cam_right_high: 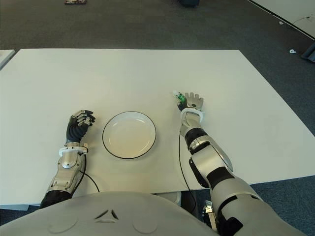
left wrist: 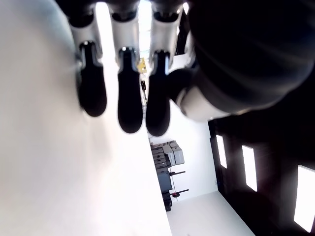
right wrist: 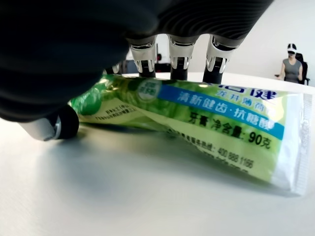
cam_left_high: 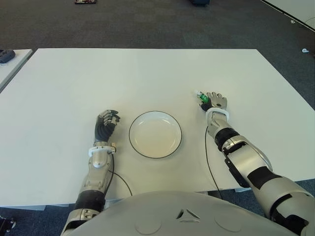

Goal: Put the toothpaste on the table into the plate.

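Observation:
The toothpaste (right wrist: 197, 115) is a green and blue tube lying flat on the white table (cam_left_high: 147, 78), to the right of the plate. Only its end (cam_left_high: 201, 98) shows in the eye views, sticking out from under my right hand (cam_left_high: 214, 102). That hand lies palm down over the tube, fingers stretched out past it and the thumb beside its cap end; the fingers are not closed around it. The white plate (cam_left_high: 155, 112) with a dark rim sits in front of me, holding nothing. My left hand (cam_left_high: 107, 120) shows just left of the plate, fingers curled, holding nothing.
A second table's corner (cam_left_high: 10, 61) stands at the far left. Dark carpet (cam_left_high: 147, 24) lies beyond the table's far edge. A person (right wrist: 293, 66) sits far off in the right wrist view. Thin cables (cam_left_high: 210, 162) run from my wrists to the front edge.

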